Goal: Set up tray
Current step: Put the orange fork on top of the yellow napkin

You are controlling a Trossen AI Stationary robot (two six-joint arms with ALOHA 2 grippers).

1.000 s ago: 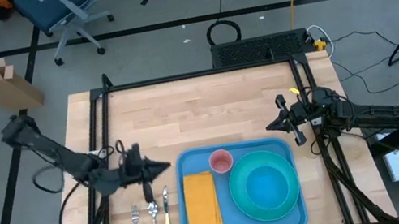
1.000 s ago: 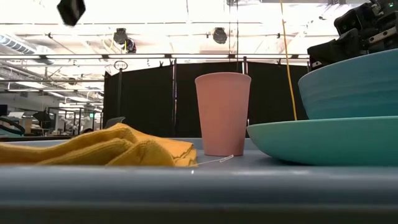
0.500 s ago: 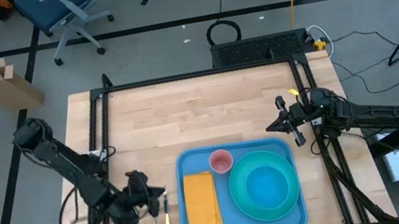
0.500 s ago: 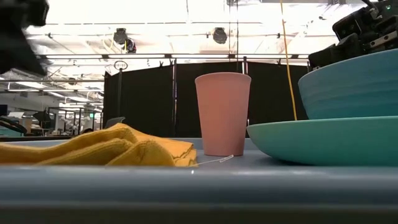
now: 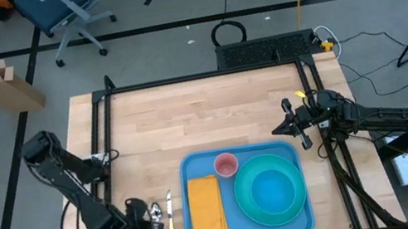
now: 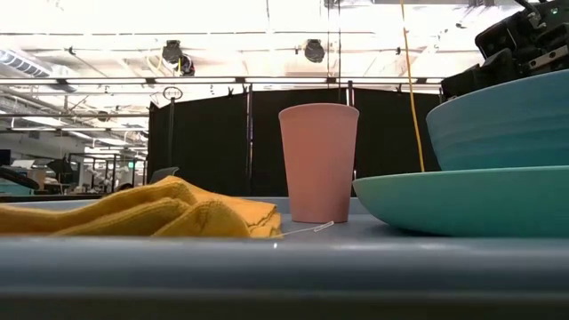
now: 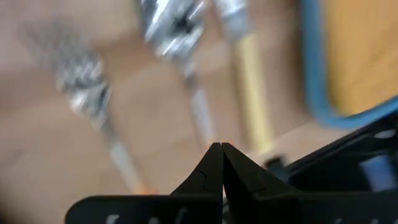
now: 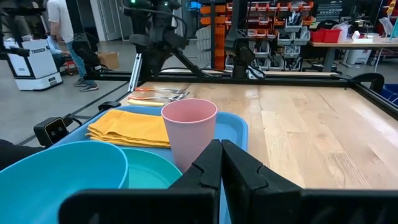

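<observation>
One tray (image 5: pixel 197 169), holding napkin (image 5: pixel 206 208), cup (image 5: pixel 225 164), bowl (image 5: pixel 270 190)

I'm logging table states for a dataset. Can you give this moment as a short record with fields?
tray: blue tray at the table's near edge
on tray: yellow cloth, pink cup, turquoise bowl on a turquoise plate
off tray: fork, spoon and knife on the wood, left of the tray
left gripper: jaws shut, empty, over the cutlery
right gripper: jaws shut, empty, right of the tray
</observation>
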